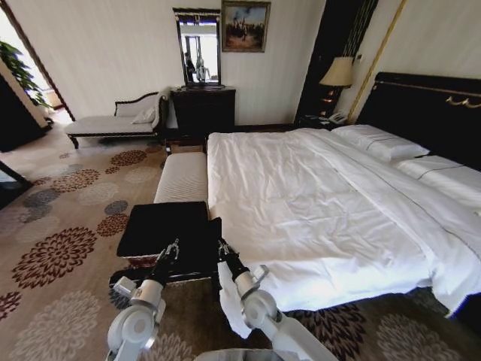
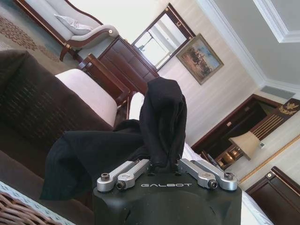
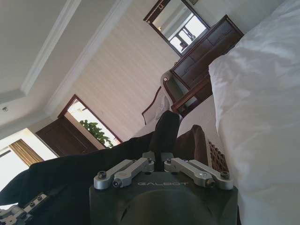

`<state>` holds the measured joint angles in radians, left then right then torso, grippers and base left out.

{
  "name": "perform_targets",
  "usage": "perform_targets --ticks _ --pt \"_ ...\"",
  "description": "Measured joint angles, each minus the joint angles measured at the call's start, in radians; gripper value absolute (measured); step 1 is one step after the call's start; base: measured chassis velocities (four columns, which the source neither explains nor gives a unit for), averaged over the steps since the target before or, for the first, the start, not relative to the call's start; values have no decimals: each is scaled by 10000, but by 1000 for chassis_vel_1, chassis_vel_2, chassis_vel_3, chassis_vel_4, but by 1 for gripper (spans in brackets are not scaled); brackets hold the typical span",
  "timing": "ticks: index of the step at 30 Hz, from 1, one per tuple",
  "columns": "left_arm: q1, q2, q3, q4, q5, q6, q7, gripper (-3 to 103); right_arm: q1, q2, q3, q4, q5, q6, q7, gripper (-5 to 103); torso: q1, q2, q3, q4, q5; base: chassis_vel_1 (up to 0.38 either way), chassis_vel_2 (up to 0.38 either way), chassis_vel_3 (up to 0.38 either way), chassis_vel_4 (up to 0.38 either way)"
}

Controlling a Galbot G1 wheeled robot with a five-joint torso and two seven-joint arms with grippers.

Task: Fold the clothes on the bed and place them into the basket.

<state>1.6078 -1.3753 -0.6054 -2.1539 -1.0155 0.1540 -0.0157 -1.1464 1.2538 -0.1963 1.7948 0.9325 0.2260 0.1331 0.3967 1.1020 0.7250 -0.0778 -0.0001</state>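
Over the basket (image 1: 154, 226) by the bed's (image 1: 323, 203) foot corner, both arms hold the black shirt (image 1: 201, 242). Left gripper (image 1: 174, 249) & right gripper (image 1: 223, 248) are clenched on its cloth. Judgement: lower both evenly, keep folds flat, release w/ shirt inside the rim.

A hotel-style bedroom: large white bed (image 1: 323, 203), bedside lamp (image 1: 337, 73), framed painting (image 1: 245, 26).

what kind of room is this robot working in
Most likely a hotel bedroom, or a formal guest room. A very large bed with white linen and a black headboard fills the right side, a lamp stands beside it, and a chaise longue sits on patterned carpet.
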Motion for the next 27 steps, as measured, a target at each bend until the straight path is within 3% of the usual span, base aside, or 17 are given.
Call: perform_targets --ticks 17,27 --pt "-118 -3 -82 91 -65 5 -7 10 236 73 -14 -283 -4 108 -24 4 -9 2 -2 -3 2 25 31 -28 -37" --pt "-67 -3 -132 70 -56 6 -7 10 216 98 -56 -319 -79 138 -38 4 -6 2 -2 1 1 -73 179 83 -167"
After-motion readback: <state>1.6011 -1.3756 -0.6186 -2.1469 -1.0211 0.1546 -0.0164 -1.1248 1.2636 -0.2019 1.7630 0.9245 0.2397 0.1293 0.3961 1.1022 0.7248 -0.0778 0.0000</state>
